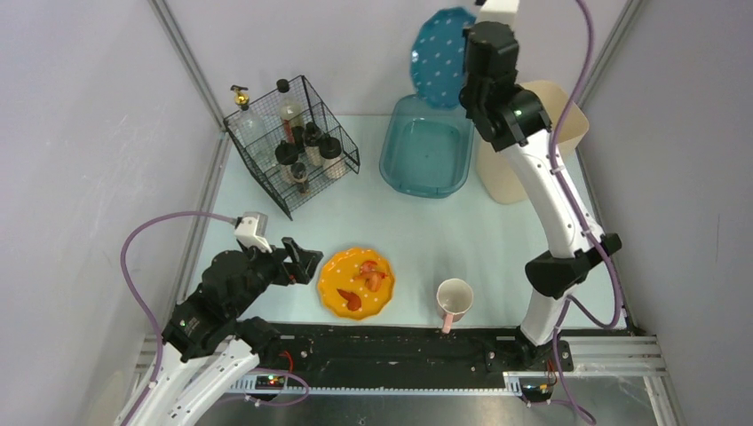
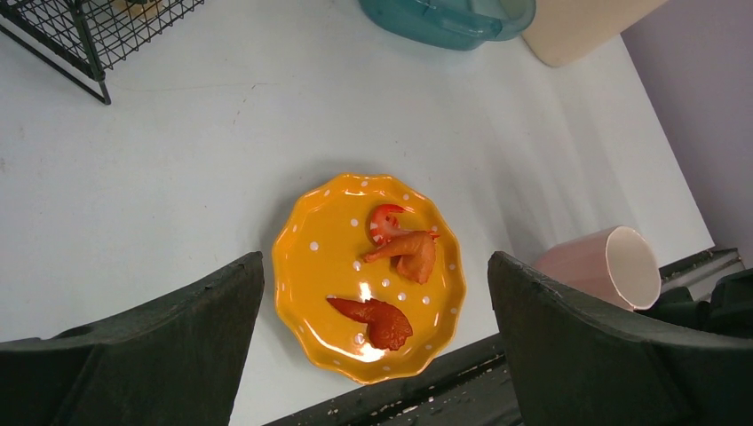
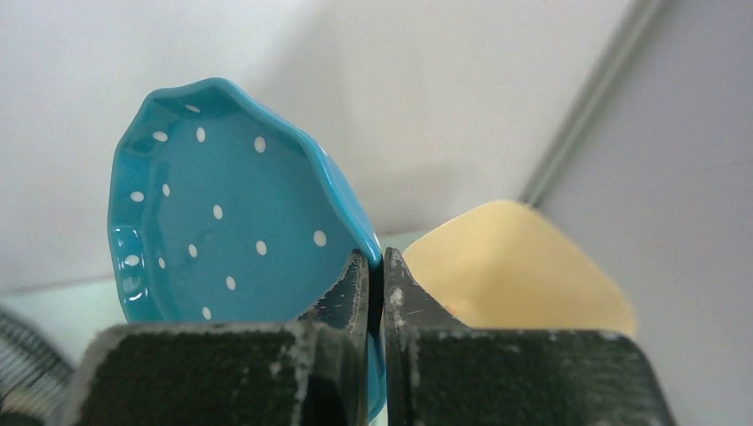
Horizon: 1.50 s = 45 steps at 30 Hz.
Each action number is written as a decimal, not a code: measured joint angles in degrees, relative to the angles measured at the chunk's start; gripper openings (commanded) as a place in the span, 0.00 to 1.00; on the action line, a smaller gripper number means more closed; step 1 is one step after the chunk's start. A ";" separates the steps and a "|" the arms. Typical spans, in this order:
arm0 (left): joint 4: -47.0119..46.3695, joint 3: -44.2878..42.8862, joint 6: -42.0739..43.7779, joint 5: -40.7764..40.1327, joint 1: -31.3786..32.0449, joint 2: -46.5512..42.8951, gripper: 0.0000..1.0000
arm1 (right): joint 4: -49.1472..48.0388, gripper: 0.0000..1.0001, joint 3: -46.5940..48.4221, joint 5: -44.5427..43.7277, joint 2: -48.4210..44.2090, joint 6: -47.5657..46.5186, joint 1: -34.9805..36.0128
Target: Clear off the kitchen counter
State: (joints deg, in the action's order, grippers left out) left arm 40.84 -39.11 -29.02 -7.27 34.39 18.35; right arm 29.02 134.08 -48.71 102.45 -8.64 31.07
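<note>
**Asker:** Where do your grippers stand?

**Me:** My right gripper (image 3: pixel 374 266) is pinched onto the rim of the blue plate (image 3: pixel 222 222), fingers close together with only the rim between them; it holds the plate on edge at the top of the overhead frame, above the far end of the tub (image 1: pixel 426 155). My left gripper (image 1: pixel 305 259) hangs lower left with its fingers wide apart and nothing in them.

**Asker:** And the kitchen counter (image 1: pixel 417 222)?

**Me:** It fills the middle of the frame. On it are the orange plate (image 1: pixel 356 282) with red scraps (image 2: pixel 391 244), a mug (image 1: pixel 454 300) standing upright by the front rail, a wire basket (image 1: pixel 293 151) upper left, and a cream bin (image 1: pixel 568 124) at right.

**Asker:** Which arm takes the orange plate?

**Me:** The left, I judge. The plate lies just right of that gripper overhead, and in its wrist view it sits in the gap between the two fingers, low in the frame. It is round, so no long axis matters, and its near-left rim looks the easiest edge. The right arm is well apart and occupied.
</note>
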 measured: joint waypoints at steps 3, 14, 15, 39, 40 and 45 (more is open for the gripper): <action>0.00 0.00 0.00 0.00 0.00 0.02 1.00 | 5.14 0.00 -0.02 5.09 2.49 7.41 0.63; 0.00 0.00 0.00 0.00 0.00 0.02 1.00 | 13.70 0.00 -6.45 18.53 11.21 28.17 0.59; 0.00 0.00 0.00 0.00 0.00 0.04 1.00 | 13.42 0.00 -8.57 19.06 11.21 30.18 0.44; 0.00 0.00 0.00 0.00 0.00 0.11 1.00 | 4.85 0.00 -29.14 12.52 11.19 38.47 -6.75; 0.00 0.00 0.00 0.00 0.00 0.17 1.00 | 4.66 0.00 -29.68 12.33 11.19 37.99 -6.91; 0.00 0.00 0.00 0.00 0.00 0.39 1.00 | 2.29 0.00 -33.03 12.17 11.19 34.93 -6.71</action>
State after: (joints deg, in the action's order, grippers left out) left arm 40.84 -39.11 -29.02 -7.27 34.39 18.74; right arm 31.31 101.06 -36.53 113.65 26.28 24.36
